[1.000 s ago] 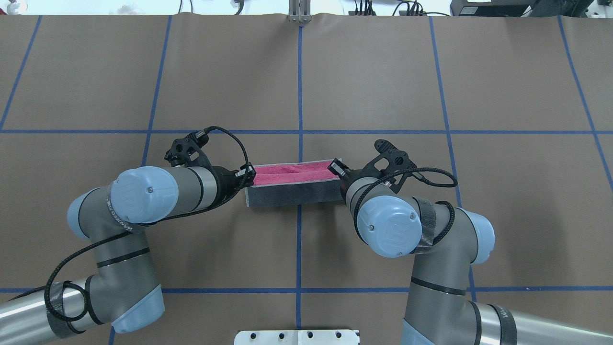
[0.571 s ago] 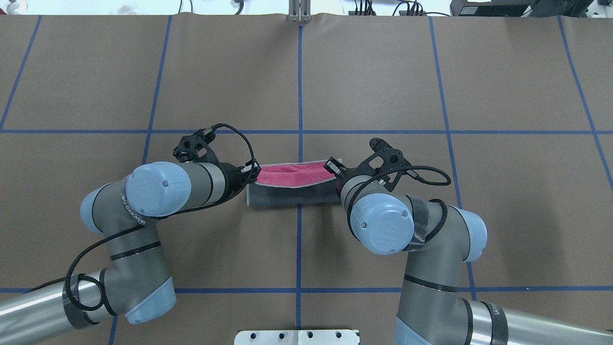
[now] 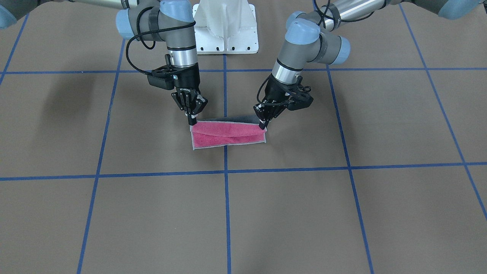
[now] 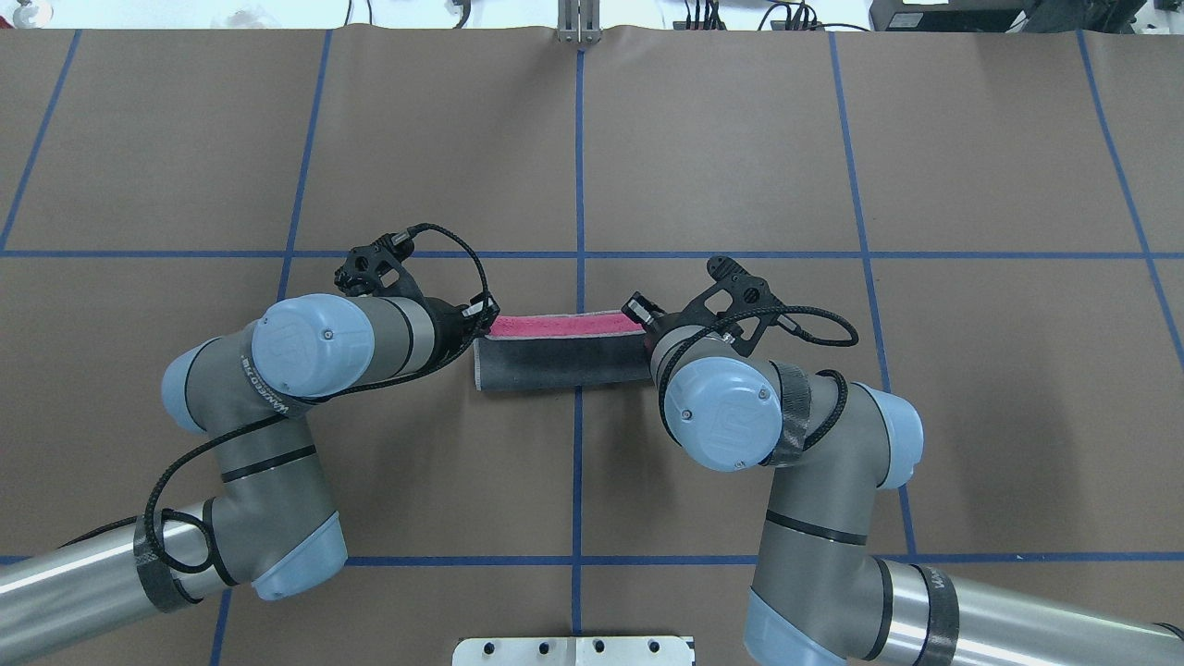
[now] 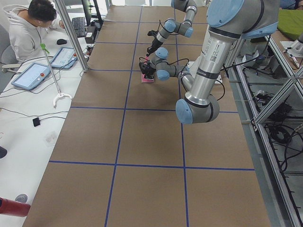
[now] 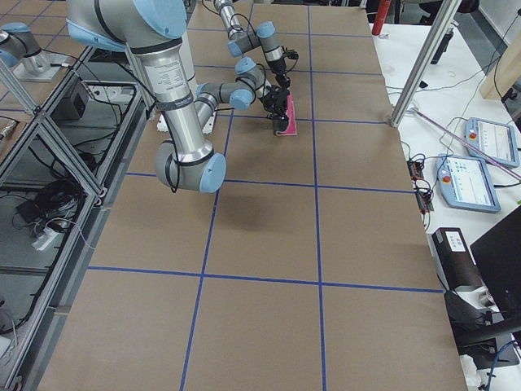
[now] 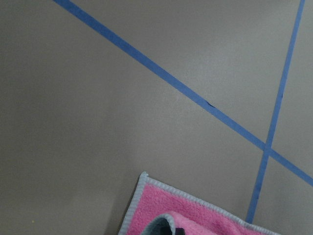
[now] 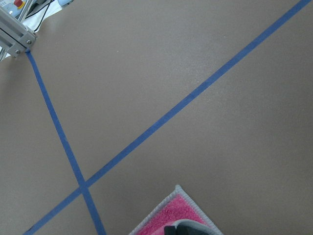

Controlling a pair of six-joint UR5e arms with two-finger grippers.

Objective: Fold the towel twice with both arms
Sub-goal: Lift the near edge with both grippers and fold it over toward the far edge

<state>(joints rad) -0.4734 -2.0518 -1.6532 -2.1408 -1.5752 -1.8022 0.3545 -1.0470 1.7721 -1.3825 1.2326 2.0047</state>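
— While the left arm (image 4: 305,347) and the right arm (image 4: 726,412) lean in from the bottom of the overhead view, how far along does the folding look?

— Judging by how the cloth lies, it is late in the first fold. The towel (image 4: 560,363) sits at the middle of the frame, across the central blue tape line (image 4: 579,166). Its nearest edge is a crease resting on the bench (image 4: 740,139). From there the dark grey face runs away from the robot, turned over the pink one.

— So the two halves are not yet together?

— Not quite. In the overhead view a narrow pink strip shows beyond the grey flap's far edge. In the front-facing view the lifted edge sags between the two claws over the pink layer. What is left is laying that edge down, letting go, and then the whole second fold.

— And the claws?

— Each is pinched almost closed on a corner of the lifted edge. The left claw (image 4: 479,319) has the towel's left end in the overhead frame and the right claw (image 4: 638,313) has its right end. Each wrist camera shows a curl of grey cloth over pink at the bottom of its frame, with bare bench and tape beyond.
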